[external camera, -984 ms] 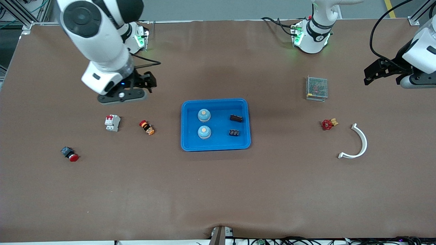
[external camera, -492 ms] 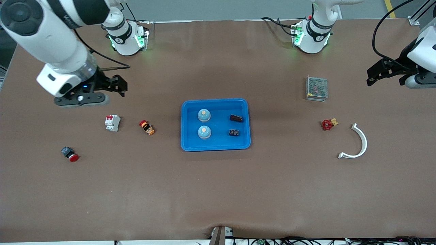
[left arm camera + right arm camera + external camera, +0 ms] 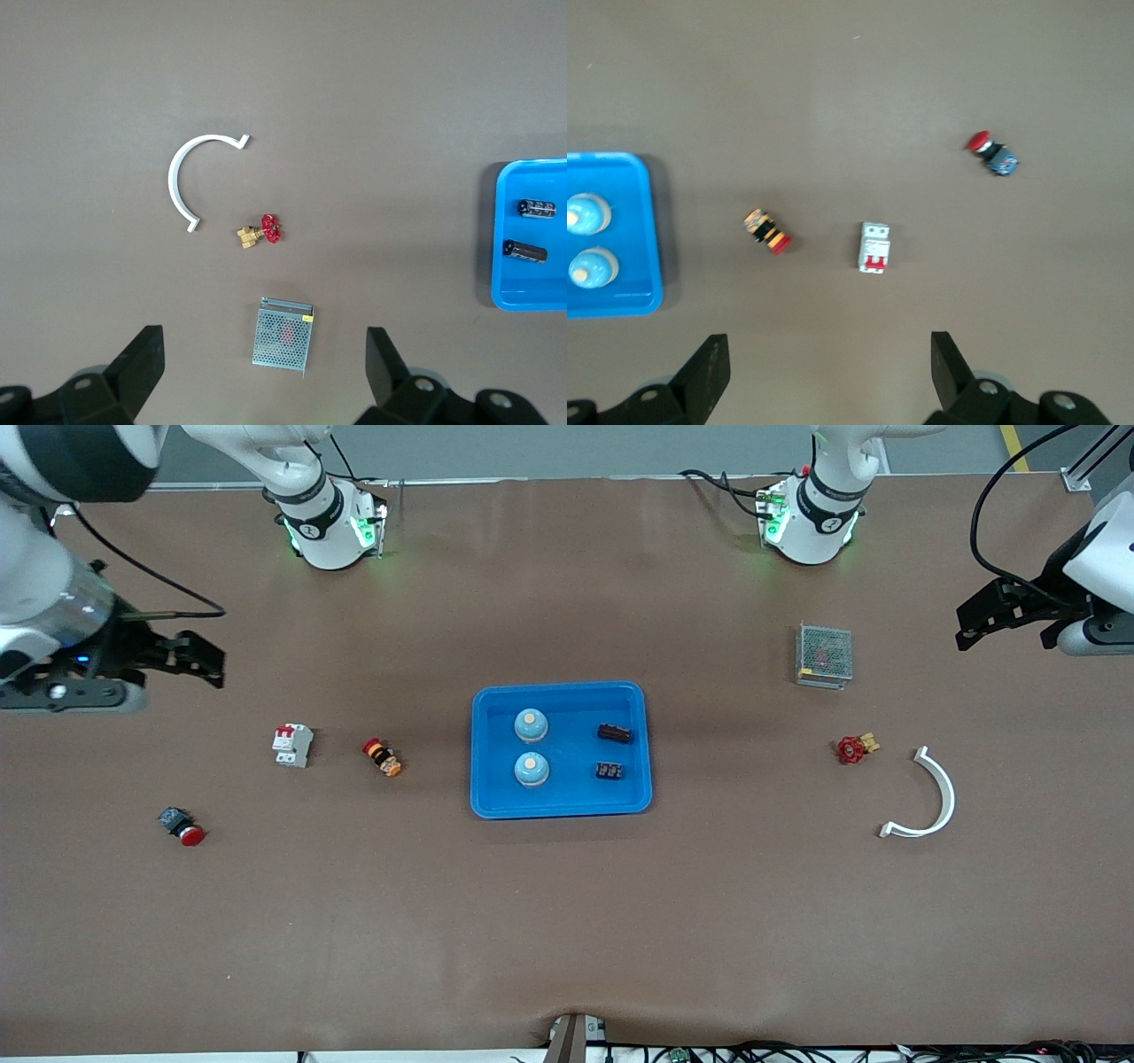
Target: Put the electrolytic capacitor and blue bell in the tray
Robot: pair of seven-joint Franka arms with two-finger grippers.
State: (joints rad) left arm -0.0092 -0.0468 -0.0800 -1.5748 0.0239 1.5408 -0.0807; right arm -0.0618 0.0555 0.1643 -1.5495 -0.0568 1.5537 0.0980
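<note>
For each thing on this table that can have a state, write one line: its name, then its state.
tray: flat on the table, holding four things.
two blue bells: upright in the tray.
electrolytic capacitor: lying in the tray.
second electrolytic capacitor: lying in the tray.
left gripper: open, empty.
right gripper: open, empty.

I see the brown surface carrying the tray, breaker, red button, striped button, mesh box, valve, white arc.

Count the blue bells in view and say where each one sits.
2. Both sit in the tray, at its end toward the right arm: one bell farther from the front camera, the other bell nearer. None appears hidden.
</note>
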